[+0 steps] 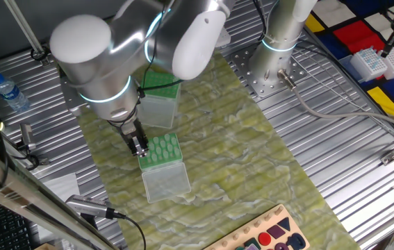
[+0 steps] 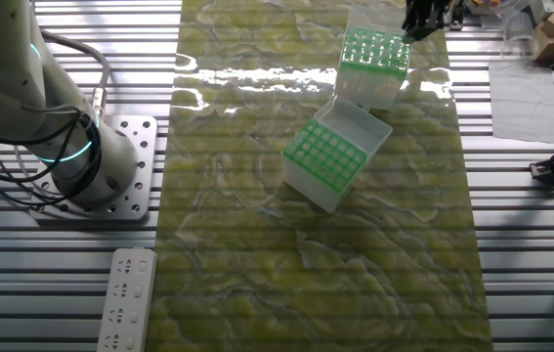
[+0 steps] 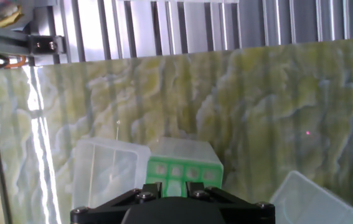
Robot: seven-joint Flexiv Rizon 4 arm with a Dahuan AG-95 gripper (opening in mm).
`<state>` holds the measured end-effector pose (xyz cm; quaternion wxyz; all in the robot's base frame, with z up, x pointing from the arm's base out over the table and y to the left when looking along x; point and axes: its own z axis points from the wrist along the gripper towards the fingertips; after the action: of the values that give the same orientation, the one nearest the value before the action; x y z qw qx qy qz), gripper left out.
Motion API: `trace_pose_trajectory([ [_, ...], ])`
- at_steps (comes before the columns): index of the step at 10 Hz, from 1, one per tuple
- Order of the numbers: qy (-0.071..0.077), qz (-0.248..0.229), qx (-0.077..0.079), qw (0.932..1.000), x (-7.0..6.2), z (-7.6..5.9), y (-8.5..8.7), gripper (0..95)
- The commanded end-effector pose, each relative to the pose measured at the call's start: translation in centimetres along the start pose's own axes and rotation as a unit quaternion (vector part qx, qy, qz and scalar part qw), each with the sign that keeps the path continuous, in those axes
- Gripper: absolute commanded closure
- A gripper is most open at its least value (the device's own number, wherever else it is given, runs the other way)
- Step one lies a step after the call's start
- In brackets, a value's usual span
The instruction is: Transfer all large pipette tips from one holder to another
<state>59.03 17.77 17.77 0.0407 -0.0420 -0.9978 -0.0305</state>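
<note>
Gripper (image 1: 139,146) hovered at near green-topped box (image 1: 160,153) edge; jaw opening and any held tip couldn't be told. Best: centre over one hole, descend vertically.

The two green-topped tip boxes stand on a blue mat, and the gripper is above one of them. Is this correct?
Not quite: the mat is yellow-green with a marbled pattern, not blue, as the other fixed view shows. The two green-topped boxes do stand on it, with the gripper above one.

1. A robotics lab: the worktop (image 1: 335,146) is ribbed aluminium, with arm bases mounted on perforated metal plates on it.
2. On the worktop lies a green marbled mat (image 2: 257,244) carrying green-topped tip boxes (image 2: 327,161).
3. Beside the mat lie a power strip (image 2: 128,298) and loose cables (image 1: 335,114).
</note>
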Motion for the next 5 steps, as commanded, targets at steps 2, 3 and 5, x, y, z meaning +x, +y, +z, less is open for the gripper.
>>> trace_pose_trajectory([
  [2, -0.002, 0.003, 0.001, 1.0000, -0.2, 0.7, 0.3, 76.0],
  [3, -0.004, 0.003, 0.001, 1.0000, -0.1, 1.1, 0.4, 76.0],
  [5, -0.007, -0.001, 0.001, 1.0000, 0.2, 1.6, 0.3, 76.0],
])
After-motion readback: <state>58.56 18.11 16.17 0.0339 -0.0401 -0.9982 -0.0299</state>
